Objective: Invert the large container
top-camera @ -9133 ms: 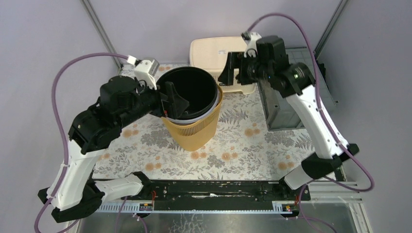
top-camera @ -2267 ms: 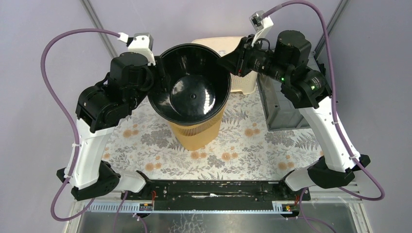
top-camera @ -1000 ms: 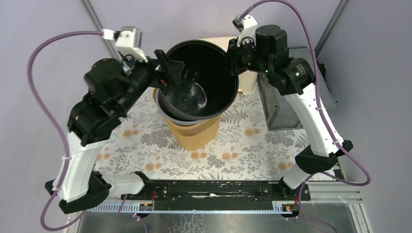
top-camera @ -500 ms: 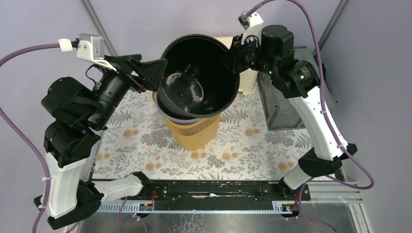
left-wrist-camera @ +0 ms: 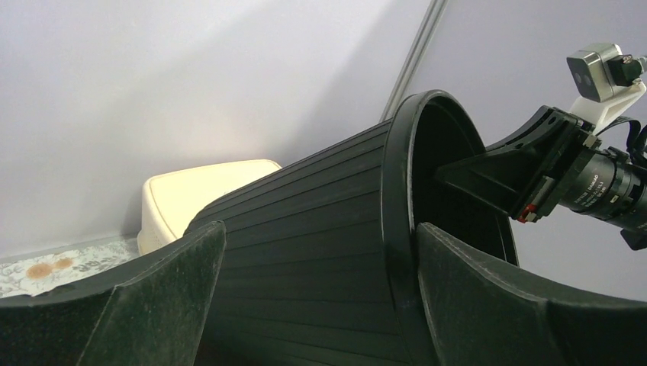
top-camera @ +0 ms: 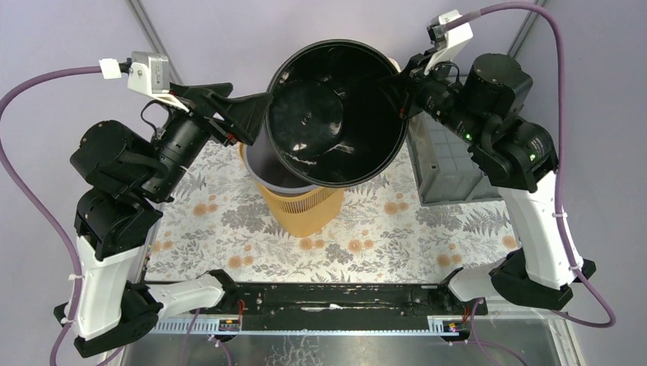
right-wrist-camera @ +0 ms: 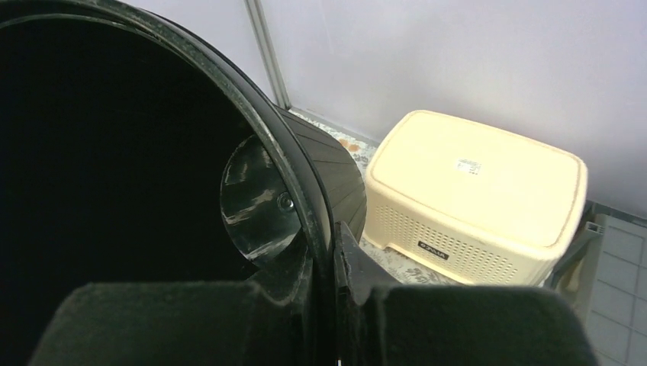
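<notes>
The large black container [top-camera: 309, 114] hangs tilted above a yellow basket [top-camera: 301, 210], its mouth turned up toward the top camera and its base lowest at the left. My right gripper [top-camera: 402, 90] is shut on the container's right rim; in the right wrist view the rim [right-wrist-camera: 301, 191] runs between the right gripper's [right-wrist-camera: 329, 259] fingers. My left gripper [top-camera: 248, 114] is open at the container's left side. In the left wrist view the ribbed outer wall [left-wrist-camera: 320, 175] fills the gap across my left gripper [left-wrist-camera: 317, 229]. Whether its fingers touch the wall does not show.
A cream lidded box [right-wrist-camera: 473, 191] stands at the back, behind the container. A grey crate [top-camera: 450, 164] sits at the right, under my right arm. The floral mat [top-camera: 381, 229] covers the table.
The right arm has swung up and to the right with the rim, and the container has risen and tipped its mouth more toward the camera. The left gripper stays open at its left side.
</notes>
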Robot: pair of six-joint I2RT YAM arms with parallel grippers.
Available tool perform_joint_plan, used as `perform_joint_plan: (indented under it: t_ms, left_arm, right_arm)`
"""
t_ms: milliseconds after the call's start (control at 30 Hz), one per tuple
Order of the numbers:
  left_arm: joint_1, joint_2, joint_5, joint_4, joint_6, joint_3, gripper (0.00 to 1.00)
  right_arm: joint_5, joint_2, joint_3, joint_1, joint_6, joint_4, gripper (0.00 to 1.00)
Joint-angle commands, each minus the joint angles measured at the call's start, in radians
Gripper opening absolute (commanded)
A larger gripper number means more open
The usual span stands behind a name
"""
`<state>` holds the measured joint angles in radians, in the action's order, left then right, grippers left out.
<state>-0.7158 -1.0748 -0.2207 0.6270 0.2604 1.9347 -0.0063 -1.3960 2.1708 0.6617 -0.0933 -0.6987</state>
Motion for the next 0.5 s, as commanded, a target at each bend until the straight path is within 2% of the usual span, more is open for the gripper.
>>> perform_joint_plan:
  t_ms: [0,233,367,467]
  left_arm:
    - [0.01,0.03,-0.075,0.0,-0.015,0.014,1.0]
    - [0.01,0.027,-0.068,-0.005,-0.005,-0.025,1.0]
    - [0.011,0.029,-0.07,-0.013,-0.003,-0.04,1.0]
    - [0.009,0.022,-0.084,0.008,-0.001,-0.032,1.0]
  right_arm:
    - [0.142,0.132,0.025,-0.005,0.027,0.144,0.0]
    - [0.235,0.229,-0.014,-0.005,0.065,0.153,0.0]
    - [0.238,0.231,-0.007,-0.005,0.068,0.167,0.0]
    - [0.277,0.21,0.04,-0.005,0.097,0.116,0.0]
